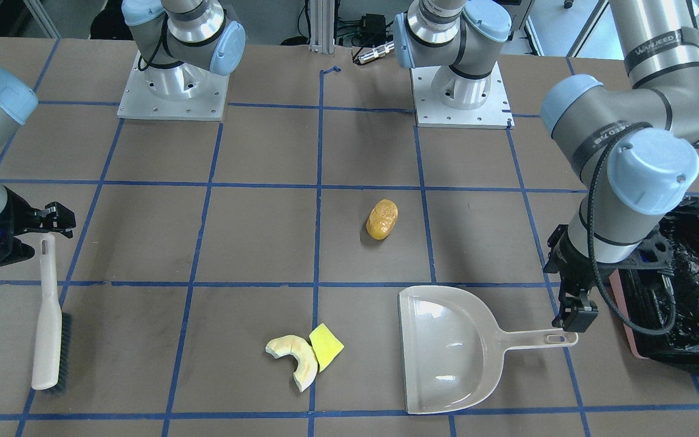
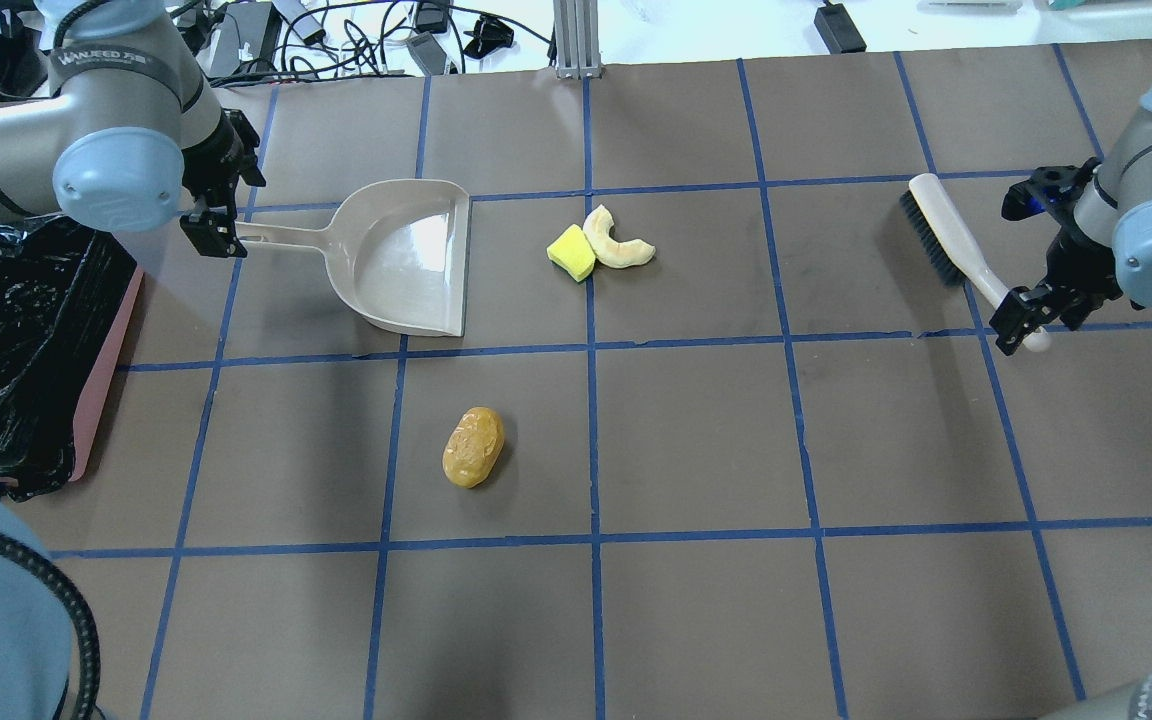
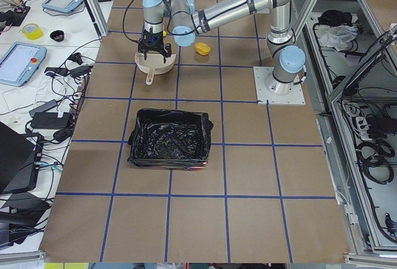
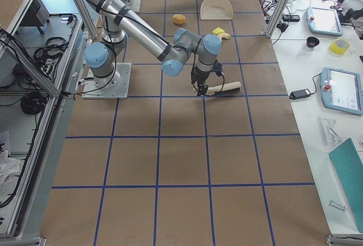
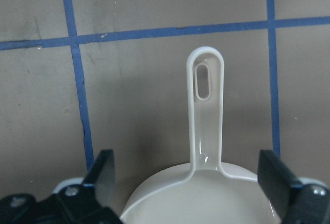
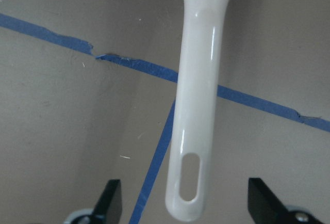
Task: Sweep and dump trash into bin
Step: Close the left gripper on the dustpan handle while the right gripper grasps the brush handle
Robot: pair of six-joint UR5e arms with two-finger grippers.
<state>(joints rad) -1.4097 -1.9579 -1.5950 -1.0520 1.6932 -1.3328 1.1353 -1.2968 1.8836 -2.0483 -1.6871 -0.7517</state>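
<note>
On the table (image 2: 696,440): three trash pieces (image 2: 473,447) (image 2: 572,252) (image 2: 616,255), one dustpan (image 2: 406,260), one brush (image 2: 946,235) (left claw (image 5: 186,167), right claw (image 6: 184,190) both agape).

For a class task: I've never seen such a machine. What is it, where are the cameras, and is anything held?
Two robot arms stand at a taped table. Four cameras look from the front, overhead and each end; two ride on the wrists. On the table lie a dustpan, a brush, a golden-brown lump, a cream crescent slice beside a yellow-green wedge, and a bag-lined pink bin. Nothing is held: the left arm's fingers stand open well above the dustpan handle, the right arm's fingers above the brush handle.
</note>
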